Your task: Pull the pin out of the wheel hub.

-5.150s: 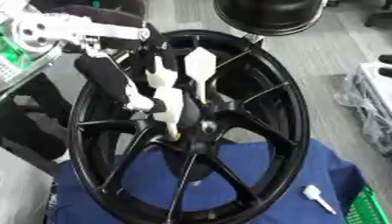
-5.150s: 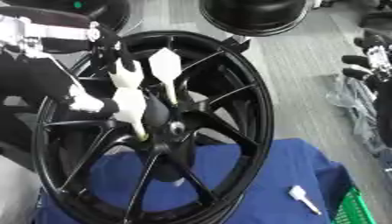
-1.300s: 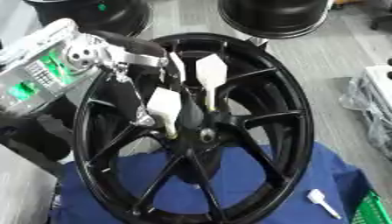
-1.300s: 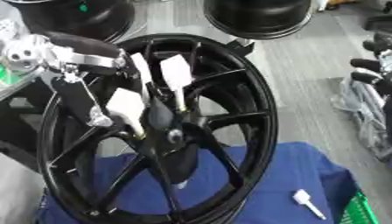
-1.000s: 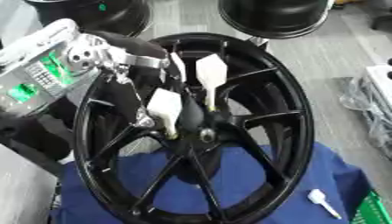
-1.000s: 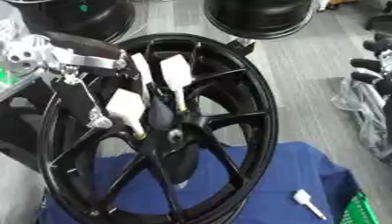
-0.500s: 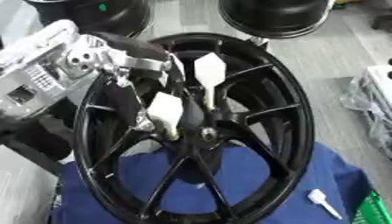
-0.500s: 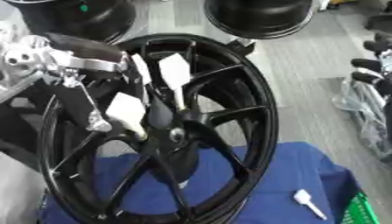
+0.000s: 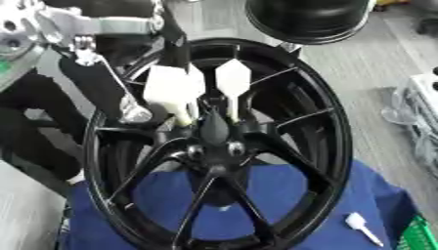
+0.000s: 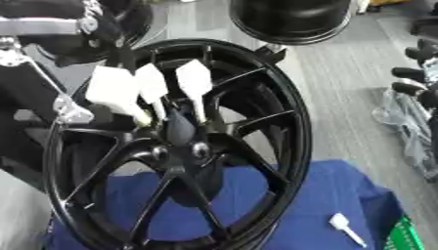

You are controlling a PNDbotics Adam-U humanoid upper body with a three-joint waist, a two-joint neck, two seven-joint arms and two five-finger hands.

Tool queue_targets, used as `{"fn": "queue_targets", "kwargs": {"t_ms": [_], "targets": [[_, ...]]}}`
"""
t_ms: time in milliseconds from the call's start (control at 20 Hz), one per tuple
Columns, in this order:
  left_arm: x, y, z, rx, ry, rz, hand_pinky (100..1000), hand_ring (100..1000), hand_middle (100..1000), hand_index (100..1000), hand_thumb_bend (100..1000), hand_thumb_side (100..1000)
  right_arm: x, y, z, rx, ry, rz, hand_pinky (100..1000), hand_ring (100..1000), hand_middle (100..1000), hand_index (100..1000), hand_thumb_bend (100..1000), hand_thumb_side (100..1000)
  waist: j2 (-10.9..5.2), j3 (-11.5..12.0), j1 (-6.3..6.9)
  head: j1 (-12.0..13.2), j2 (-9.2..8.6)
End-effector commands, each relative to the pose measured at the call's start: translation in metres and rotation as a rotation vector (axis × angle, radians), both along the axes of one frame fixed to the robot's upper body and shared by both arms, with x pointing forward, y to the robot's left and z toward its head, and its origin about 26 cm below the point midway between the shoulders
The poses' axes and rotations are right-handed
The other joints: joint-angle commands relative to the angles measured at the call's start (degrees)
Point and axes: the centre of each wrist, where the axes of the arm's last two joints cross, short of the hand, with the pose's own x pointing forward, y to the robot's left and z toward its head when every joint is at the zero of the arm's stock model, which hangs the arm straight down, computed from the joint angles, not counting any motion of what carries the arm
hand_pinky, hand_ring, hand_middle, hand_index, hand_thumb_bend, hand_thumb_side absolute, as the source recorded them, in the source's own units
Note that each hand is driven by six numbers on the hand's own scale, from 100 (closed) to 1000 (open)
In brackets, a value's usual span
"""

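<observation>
The lower rim of the black spoked alloy wheel hub point(image 9: 214, 146) is cut off by the bottom edge. The tips of the white flat-headed pins point(image 9: 232, 80) are lost in blur against its dark centre. The robot's left hand point(image 9: 102, 29) reaches in from the top left, and its fingers can be made out.

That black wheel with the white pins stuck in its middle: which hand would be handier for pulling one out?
The left, I'd judge. The left hand already reaches in from the upper left beside the white pins at the middle of the wheel. The right hand shows only at the far right edge.
</observation>
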Motion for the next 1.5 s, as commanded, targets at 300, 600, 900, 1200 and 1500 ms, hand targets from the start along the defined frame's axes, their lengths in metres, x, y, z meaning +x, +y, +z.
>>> {"fn": "queue_targets", "kwargs": {"t_ms": [300,600,900,1200,1500], "targets": [[-0.013,0.040,0.030,-0.133,-0.159,0.028,274,191,193,332,347,100,-0.001,-0.005,0.009,-0.025,-0.028,-0.007,783,793,853,907,100,774,-0.97,-0.3,-0.08,-0.1,-0.75],[0.002,0.093,0.032,-0.199,-0.222,0.321,274,193,199,333,255,100,-0.004,-0.019,0.010,0.002,-0.058,-0.093,782,794,853,907,100,768,0.12,3.6,-0.81,-4.4,-1.11],[0.026,0.166,0.010,-0.379,-0.196,0.672,354,266,282,408,311,100,-0.004,-0.017,0.012,0.010,-0.068,-0.088,783,794,854,907,100,768,0.40,3.0,-0.87,-3.6,-1.33],[0.039,0.211,-0.044,-0.384,-0.021,0.780,873,861,860,882,527,571,-0.004,-0.014,0.013,0.013,-0.067,-0.068,783,794,854,907,100,770,0.25,1.8,-0.83,-2.5,-1.29],[0.025,0.223,-0.057,-0.398,-0.028,0.718,865,867,870,894,603,793,-0.002,-0.011,0.014,0.010,-0.061,-0.047,783,794,855,908,100,771,-0.02,0.9,-0.77,-1.6,-1.08]]}}
